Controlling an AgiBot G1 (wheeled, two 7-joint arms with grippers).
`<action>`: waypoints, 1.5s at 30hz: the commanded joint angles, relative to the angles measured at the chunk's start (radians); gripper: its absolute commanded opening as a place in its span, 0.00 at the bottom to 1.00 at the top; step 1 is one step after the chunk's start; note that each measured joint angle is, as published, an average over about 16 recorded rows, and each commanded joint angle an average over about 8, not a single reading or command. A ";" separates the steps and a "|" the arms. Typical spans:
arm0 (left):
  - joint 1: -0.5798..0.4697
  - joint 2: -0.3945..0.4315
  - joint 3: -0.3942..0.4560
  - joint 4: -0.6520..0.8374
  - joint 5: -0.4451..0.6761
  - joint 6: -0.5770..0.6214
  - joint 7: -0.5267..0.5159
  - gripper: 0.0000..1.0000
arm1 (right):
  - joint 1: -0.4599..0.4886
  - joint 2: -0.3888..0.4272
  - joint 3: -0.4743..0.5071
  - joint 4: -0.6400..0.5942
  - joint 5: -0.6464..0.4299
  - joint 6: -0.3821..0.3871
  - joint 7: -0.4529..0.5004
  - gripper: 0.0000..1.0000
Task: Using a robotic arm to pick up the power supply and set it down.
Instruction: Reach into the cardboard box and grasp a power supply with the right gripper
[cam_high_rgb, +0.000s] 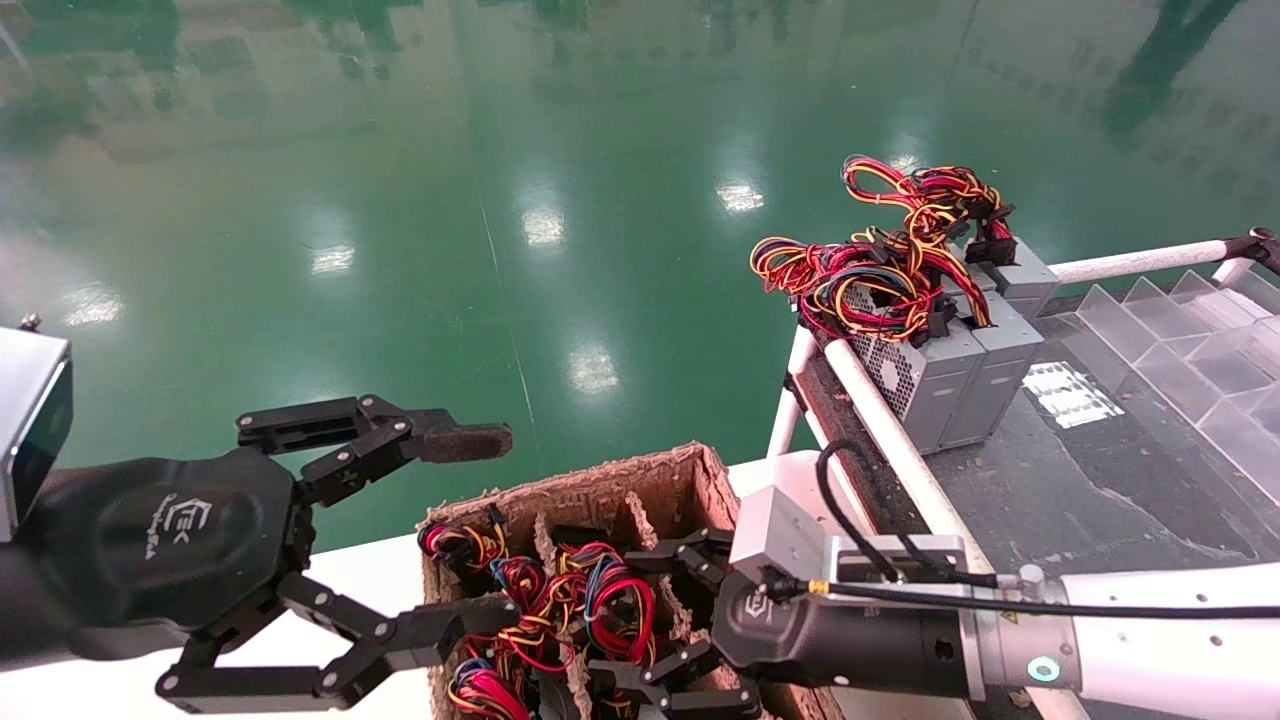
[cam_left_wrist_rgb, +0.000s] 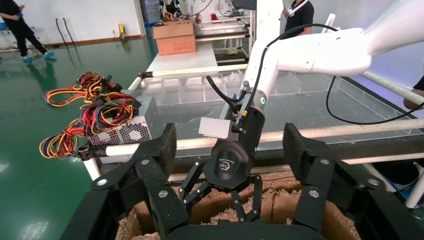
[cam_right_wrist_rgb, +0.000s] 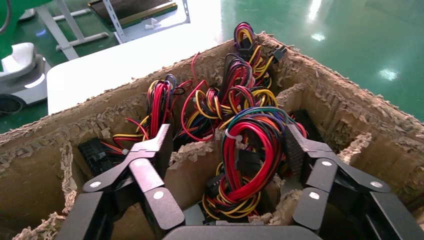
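power supply (cam_right_wrist_rgb: 247, 165) body mostly hidden under its wires, box (cam_high_rgb: 640, 480) cut off — bottom edge

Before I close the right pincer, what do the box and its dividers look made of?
The box looks like brown corrugated cardboard, matte, with frayed, crumbling edges. The dividers look the same: ragged honeycomb-like tops. The right pincer is open around a wire bundle.

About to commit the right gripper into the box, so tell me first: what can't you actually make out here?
- Power supply: mostly its wire bundle shows in the right wrist view; the casing is mostly hidden behind the wires and cardboard dividers.
- Cardboard box: its near part is cut off by the head view's bottom edge.
- Right gripper: open over the box, but its lower finger runs off that same edge.
- Left gripper: open, idle beside the box.
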 joint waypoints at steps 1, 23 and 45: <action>0.000 0.000 0.000 0.000 0.000 0.000 0.000 1.00 | -0.012 0.000 0.001 0.023 -0.004 0.017 0.003 0.00; 0.000 -0.001 0.002 0.000 -0.001 -0.001 0.001 1.00 | -0.026 -0.005 0.006 -0.002 0.006 0.028 0.002 0.00; -0.001 -0.001 0.003 0.000 -0.002 -0.001 0.002 1.00 | -0.069 0.110 0.149 0.100 0.219 0.010 -0.005 0.00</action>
